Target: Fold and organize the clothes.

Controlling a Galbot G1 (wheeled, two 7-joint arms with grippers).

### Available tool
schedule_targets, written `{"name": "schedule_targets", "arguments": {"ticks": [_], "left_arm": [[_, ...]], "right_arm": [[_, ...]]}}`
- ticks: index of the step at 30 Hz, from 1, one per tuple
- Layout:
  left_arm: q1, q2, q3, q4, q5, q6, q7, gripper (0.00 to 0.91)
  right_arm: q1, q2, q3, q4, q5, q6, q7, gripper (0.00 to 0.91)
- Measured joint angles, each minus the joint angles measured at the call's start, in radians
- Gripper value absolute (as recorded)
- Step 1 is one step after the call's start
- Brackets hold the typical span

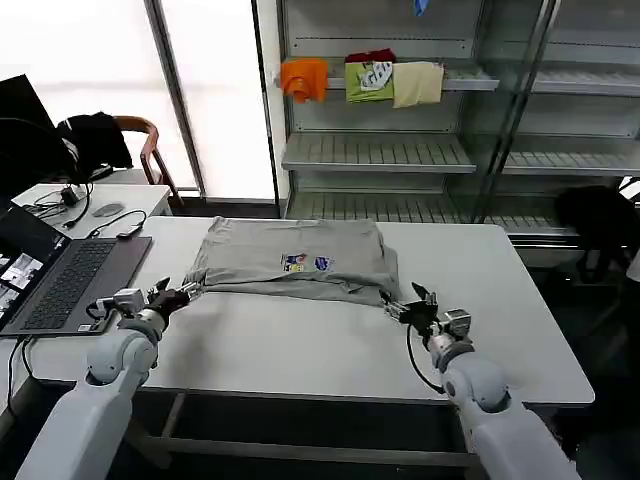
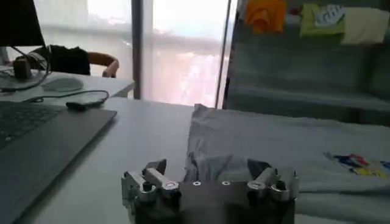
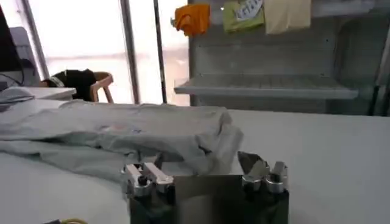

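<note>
Laptop (image 1: 70,280) beside T-shirt (image 1: 295,258); shelves (image 1: 380,150) behind

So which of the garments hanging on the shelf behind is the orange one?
The leftmost one. It hangs on the shelf rail beside a green printed garment and a pale yellow one, which are both farther right.

Right hand (image 3: 205,165) fingers spread, at corner of folded grey shirt (image 3: 122,131) on white table (image 3: 329,152).

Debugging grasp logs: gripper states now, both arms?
Left gripper: open, at the grey T-shirt's near left corner.
Right gripper: open, at its near right corner.
</note>
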Motion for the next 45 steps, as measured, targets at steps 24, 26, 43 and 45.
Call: {"name": "schedule_targets", "arguments": {"ticks": [24,26,43,45], "left_arm": [[-0.033,-0.016,0.021,0.095,0.004,-0.003,0.036,0.01],[-0.031,-0.013,0.022,0.095,0.004,-0.003,0.041,0.0],[-0.018,0.021,0.032,0.049,-0.001,-0.027,0.07,0.0],[-0.012,0.026,0.032,0.041,-0.002,-0.025,0.069,0.0]], "right_arm": [[0.043,0.022,-0.058,-0.062,-0.067,-0.064,0.001,0.0],[0.041,0.02,-0.06,-0.059,-0.067,-0.07,0.002,0.0],[0.033,0.0,-0.056,-0.004,-0.056,-0.11,0.015,0.0],[0.032,-0.002,-0.054,0.002,-0.056,-0.111,0.015,0.0]]}}
